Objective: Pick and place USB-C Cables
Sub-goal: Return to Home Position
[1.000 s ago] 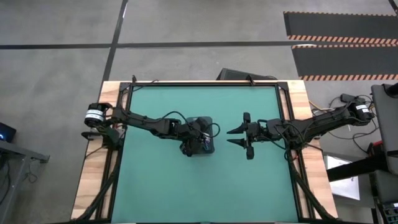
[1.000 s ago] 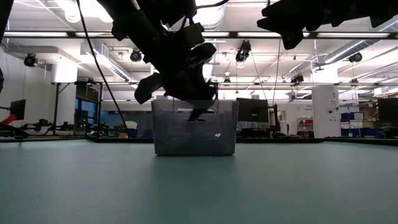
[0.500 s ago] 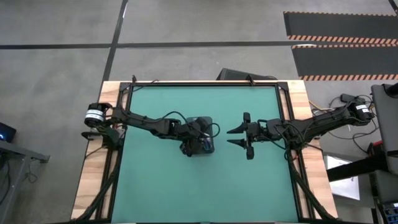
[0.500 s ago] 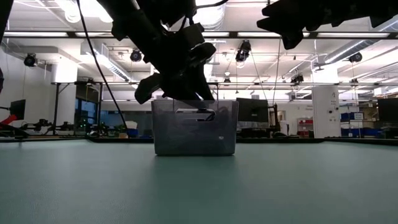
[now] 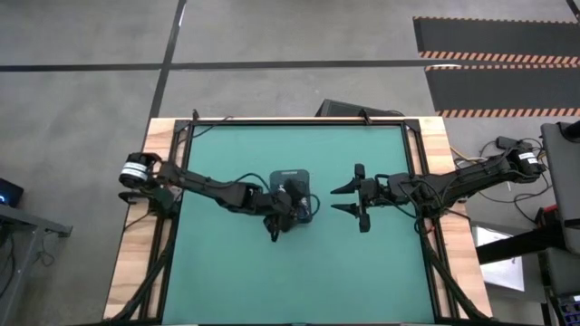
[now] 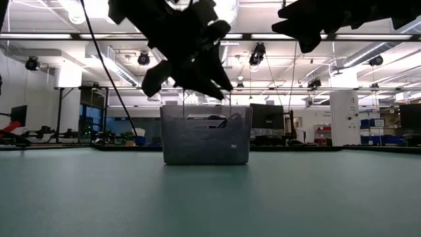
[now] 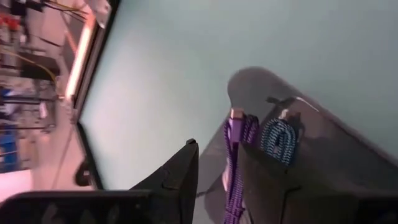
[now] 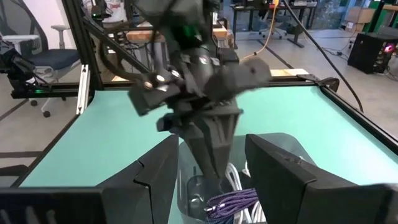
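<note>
A grey tray (image 5: 290, 174) stands mid-table; the low view shows it as a translucent box (image 6: 197, 148). Inside lie USB-C cables: a purple one (image 7: 235, 155), a blue-black one (image 7: 280, 138) and a white one (image 8: 235, 177). My left gripper (image 5: 283, 220) hangs open just above the tray's near side. The purple cable shows below, between its fingers (image 7: 221, 149), apart from them. My right gripper (image 5: 333, 199) waits open and level to the tray's right, holding nothing.
The green mat (image 5: 227, 272) is bare around the tray. A black frame rail (image 5: 299, 122) runs along the far edge, and wooden borders (image 5: 136, 263) flank the mat. Black wires trail along both arms.
My left gripper has risen above the tray's rim and drawn toward the table's near edge. A cable that hung tilted under it inside the tray now lies level there, let go. My right arm has kept still.
</note>
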You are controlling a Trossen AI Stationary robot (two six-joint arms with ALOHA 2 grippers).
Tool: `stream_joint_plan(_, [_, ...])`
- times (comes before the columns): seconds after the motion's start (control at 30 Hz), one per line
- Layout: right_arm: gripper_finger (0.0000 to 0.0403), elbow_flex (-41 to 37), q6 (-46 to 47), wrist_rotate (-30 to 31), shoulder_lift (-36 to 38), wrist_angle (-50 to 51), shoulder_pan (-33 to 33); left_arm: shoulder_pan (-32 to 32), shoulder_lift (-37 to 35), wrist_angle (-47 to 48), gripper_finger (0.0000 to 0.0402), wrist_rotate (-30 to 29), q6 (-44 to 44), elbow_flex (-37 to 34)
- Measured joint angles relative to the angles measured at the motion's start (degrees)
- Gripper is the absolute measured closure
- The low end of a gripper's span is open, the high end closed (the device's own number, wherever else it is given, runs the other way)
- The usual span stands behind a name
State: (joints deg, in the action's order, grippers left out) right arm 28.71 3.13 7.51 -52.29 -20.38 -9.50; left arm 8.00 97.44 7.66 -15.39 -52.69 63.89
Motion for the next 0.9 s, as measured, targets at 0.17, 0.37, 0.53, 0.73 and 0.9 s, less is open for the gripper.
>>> stream_joint_plan(0.17, [0.0224, 0.0, -1.4, 0.0, 0.0, 0.0, 0.0, 3.4, -1.4, -0.3, 0.0304, -4.6, 0.1, 0.6])
stream_joint_plan(0.37, [0.0223, -0.7, -4.1, 0.0, -0.2, -1.5, 0.0, 6.9, -4.0, -3.0, 0.0304, -6.6, 6.9, 0.3])
stream_joint_plan(0.53, [0.0223, -2.0, -6.1, 0.0, -0.2, -4.2, 0.0, 9.4, -6.0, -3.1, 0.0304, -7.9, 12.7, 0.2])
stream_joint_plan(0.73, [0.0223, -3.7, -8.9, 0.0, -0.2, -5.9, 0.0, 12.1, -8.0, -4.9, 0.0304, -9.2, 18.0, -1.5])
stream_joint_plan(0.9, [0.0223, -5.7, -10.7, 0.0, -0.2, -9.3, 0.0, 13.5, -8.5, -6.2, 0.0304, -9.7, 20.8, -2.6])
